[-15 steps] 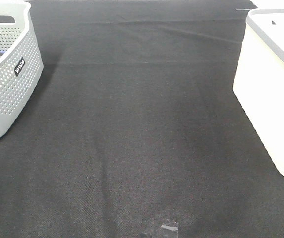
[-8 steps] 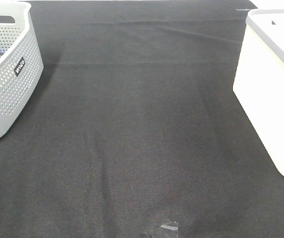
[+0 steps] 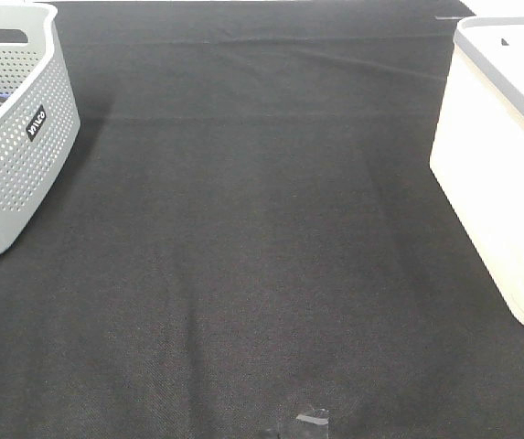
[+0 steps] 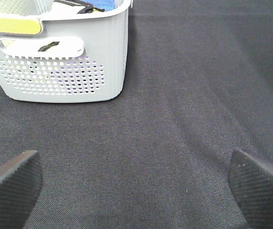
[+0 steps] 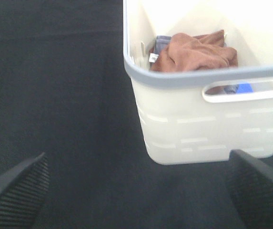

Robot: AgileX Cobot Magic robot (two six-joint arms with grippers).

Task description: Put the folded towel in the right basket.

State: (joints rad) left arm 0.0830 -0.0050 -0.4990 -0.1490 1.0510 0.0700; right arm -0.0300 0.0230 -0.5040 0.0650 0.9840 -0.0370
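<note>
A brown towel [image 5: 196, 52] lies inside the white right basket [image 5: 193, 129], on top of blue and grey cloth. It looks somewhat rumpled. The right basket also shows at the right edge of the exterior high view [image 3: 499, 155], where its inside is hidden. My right gripper [image 5: 136, 191] is open and empty, high over the black cloth and apart from the basket's handle side. My left gripper [image 4: 136, 183] is open and empty, facing the grey left basket [image 4: 65, 71]. Neither gripper shows in the exterior high view.
The grey perforated left basket [image 3: 15, 155] stands at the table's left edge and holds several items, one yellow and one blue. Black cloth [image 3: 262, 229] covers the table between the baskets. A small scrap of tape [image 3: 312, 419] lies near the front edge.
A dark arm part that showed over the right basket's far corner one second ago has left the exterior high view. Nothing else has moved.
</note>
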